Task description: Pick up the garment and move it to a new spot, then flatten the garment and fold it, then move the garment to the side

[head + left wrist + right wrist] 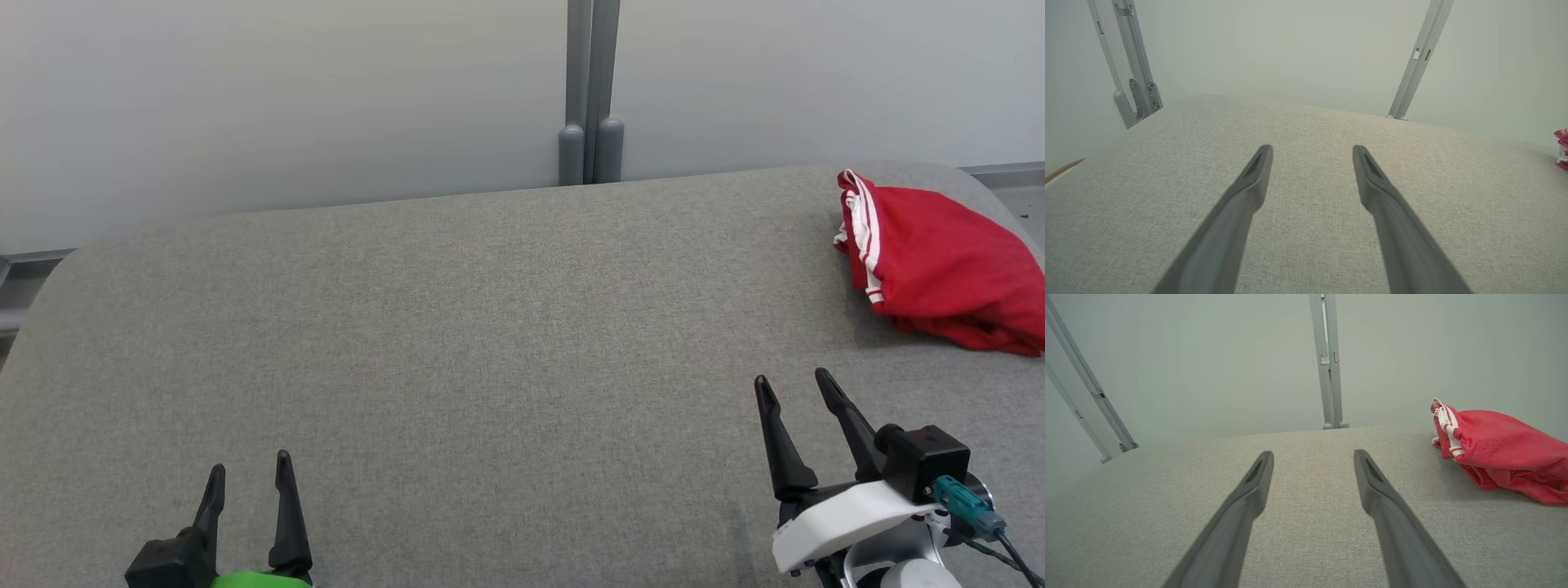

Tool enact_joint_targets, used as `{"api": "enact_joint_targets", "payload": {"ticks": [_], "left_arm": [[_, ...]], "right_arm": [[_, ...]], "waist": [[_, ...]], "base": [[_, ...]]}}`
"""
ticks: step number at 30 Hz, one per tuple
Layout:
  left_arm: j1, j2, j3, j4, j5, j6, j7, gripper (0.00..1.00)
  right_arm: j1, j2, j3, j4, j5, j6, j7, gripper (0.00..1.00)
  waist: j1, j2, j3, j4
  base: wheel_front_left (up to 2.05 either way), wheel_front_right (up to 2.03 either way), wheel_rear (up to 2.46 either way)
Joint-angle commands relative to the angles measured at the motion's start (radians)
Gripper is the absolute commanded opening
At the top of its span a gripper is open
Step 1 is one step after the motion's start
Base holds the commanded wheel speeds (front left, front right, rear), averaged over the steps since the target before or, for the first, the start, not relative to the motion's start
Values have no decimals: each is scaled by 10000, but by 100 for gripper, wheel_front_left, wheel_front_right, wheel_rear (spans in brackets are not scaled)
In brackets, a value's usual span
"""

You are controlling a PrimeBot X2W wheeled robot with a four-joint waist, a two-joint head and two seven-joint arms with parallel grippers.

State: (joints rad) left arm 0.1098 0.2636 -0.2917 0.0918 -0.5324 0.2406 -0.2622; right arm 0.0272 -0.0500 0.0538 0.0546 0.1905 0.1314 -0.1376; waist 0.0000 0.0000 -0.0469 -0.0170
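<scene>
Both grippers hang spread wide and empty above the grey table [457,327]: left gripper [249,469] at seven o'clock, right gripper [792,380] at four. The red garment [939,269] sits bunched at two o'clock, well apart from the right fingers [1249,498].

One red garment [939,269]; one grey table [408,343]; one left gripper [251,460], one right gripper [791,376]; perhaps three posts [589,82].

A red garment [947,273] with white stripes lies bunched at the far right corner of the grey padded table [457,343]. The left gripper [249,478] hovers at the near edge, jaws apart, and the right gripper [792,382] likewise, well short of the garment. A grey post [591,90] stands behind.
</scene>
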Motion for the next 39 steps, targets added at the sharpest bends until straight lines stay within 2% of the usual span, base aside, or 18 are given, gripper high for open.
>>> {"api": "enact_joint_targets", "payload": {"ticks": [1,19,29,30,34,39], "left_arm": [[-195,-35,7,-1,156,-37,-28,100],[-259,-51,-136,93,320,-139,-28,100],[-344,-27,-93,31,347,-7,-28,100],[-184,-61,-123,87,328,-33,1,0],[16,-210,-207,422,311,-35,64,0],[-182,-322,108,533,-486,-284,344,0]], "right_arm": [[106,-17,44,-61,112,-13,19,100],[269,-16,299,-57,237,-13,35,100],[277,-16,362,-143,230,-13,103,100],[149,2,355,-61,192,0,76,0],[345,36,370,287,210,0,86,0],[209,-5,334,396,1245,-1,154,0]], "waist": [[0,0,6,-3],[0,0,-131,-23],[0,0,-111,-44],[0,0,-113,-44],[0,0,-112,-45],[0,0,-86,-36]], "base": [[0,0,0],[0,0,0],[0,0,0],[0,0,0],[0,0,0],[0,0,0]]}}
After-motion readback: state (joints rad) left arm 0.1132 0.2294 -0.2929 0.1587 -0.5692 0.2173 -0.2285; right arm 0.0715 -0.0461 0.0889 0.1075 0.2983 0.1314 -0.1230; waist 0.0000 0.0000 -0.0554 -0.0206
